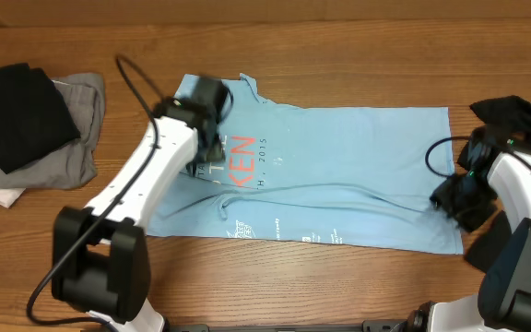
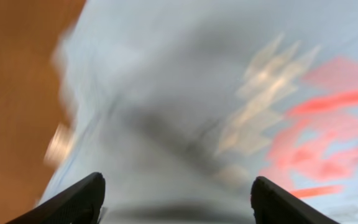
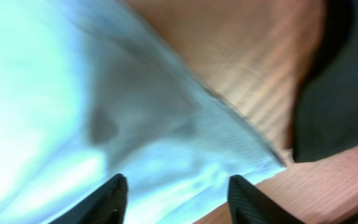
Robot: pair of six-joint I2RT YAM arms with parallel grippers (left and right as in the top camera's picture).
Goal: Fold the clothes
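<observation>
1. Grey and black garments (image 1: 21,120) lie piled at far left.
2. Left gripper (image 2: 178,191), fingers wide apart and empty, hangs over the sky-blue T-shirt (image 1: 339,157), which lies spread mid-table.
3. Right gripper (image 3: 178,190), fingers apart and holding nothing, is at the shirt's right edge.

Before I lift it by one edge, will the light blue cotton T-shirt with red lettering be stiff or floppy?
Probably floppy: the light blue cotton T-shirt lies flat on the wooden table with soft wrinkles, so it should sag from the held edge. It looks thin, so likely light. Pushed, it would probably bunch rather than slide whole.
</observation>
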